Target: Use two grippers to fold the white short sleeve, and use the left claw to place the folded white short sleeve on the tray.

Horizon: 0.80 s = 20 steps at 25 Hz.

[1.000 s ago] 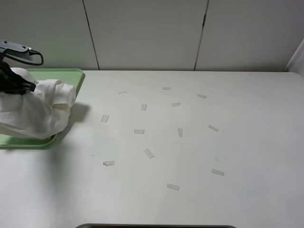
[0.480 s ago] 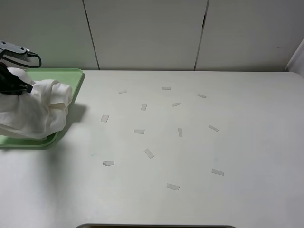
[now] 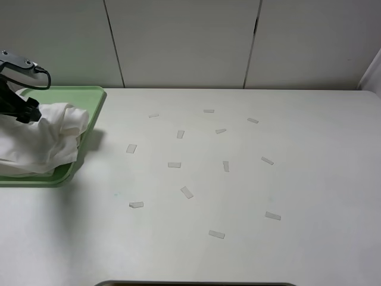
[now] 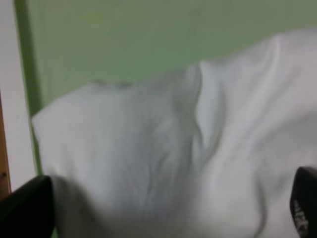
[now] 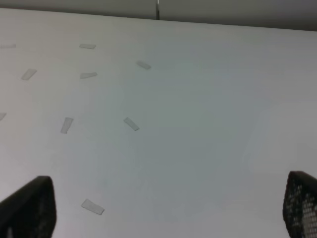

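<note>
While the left claw [image 3: 27, 112] hung directly over the white short sleeve [image 3: 41, 140], its fingers stood spread wide, gripping nothing; the bundle lay below on the tray [image 3: 92, 95], and the right gripper [image 5: 163, 218] gaped empty, far off.

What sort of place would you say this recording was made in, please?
Probably a robotics lab workbench: a plain white table dotted with small tape markers, bare pale wall panels behind, and a folded white shirt on a green tray.
</note>
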Tool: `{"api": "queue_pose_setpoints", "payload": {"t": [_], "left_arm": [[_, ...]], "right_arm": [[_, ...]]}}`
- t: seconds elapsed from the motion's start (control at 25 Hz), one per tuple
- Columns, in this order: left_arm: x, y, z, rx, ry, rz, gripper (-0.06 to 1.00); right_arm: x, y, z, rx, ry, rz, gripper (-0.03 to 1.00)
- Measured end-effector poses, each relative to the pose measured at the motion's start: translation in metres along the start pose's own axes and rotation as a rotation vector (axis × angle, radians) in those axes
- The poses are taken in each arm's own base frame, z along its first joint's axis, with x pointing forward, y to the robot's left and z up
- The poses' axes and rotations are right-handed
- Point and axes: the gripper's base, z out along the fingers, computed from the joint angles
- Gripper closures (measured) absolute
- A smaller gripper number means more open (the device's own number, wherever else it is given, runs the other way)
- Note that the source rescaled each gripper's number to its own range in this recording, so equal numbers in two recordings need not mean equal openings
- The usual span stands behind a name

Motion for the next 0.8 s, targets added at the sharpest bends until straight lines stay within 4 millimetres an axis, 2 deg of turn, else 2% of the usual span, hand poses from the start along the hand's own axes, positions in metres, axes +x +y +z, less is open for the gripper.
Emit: {"api": "queue_pose_setpoints", "payload": {"t": [0.04, 0.16, 0.4, 0.68, 0.8], "left_arm": [[-0.002, -0.001, 0.0, -0.002, -0.018, -0.001, 0.03], [-0.011, -0.006, -0.006, -0.002, -0.056, 0.006, -0.03], [-0.031, -0.013, -0.026, -0.01, -0.145, 0.036, -0.05], [-0.037, -0.023, -0.04, 0.016, -0.126, 0.06, -0.05], [-0.045, -0.025, -0.058, 0.017, -0.163, 0.027, -0.05]], "right_arm": [[0.0, 0.0, 0.0, 0.0, 0.0, 0.0, -0.03], [0.0, 0.0, 0.0, 0.0, 0.0, 0.0, -0.03], [0.0, 0.0, 0.0, 0.0, 0.0, 0.0, -0.03], [0.0, 0.0, 0.0, 0.0, 0.0, 0.0, -0.03], [0.0, 0.0, 0.0, 0.0, 0.0, 0.0, -0.03]]}}
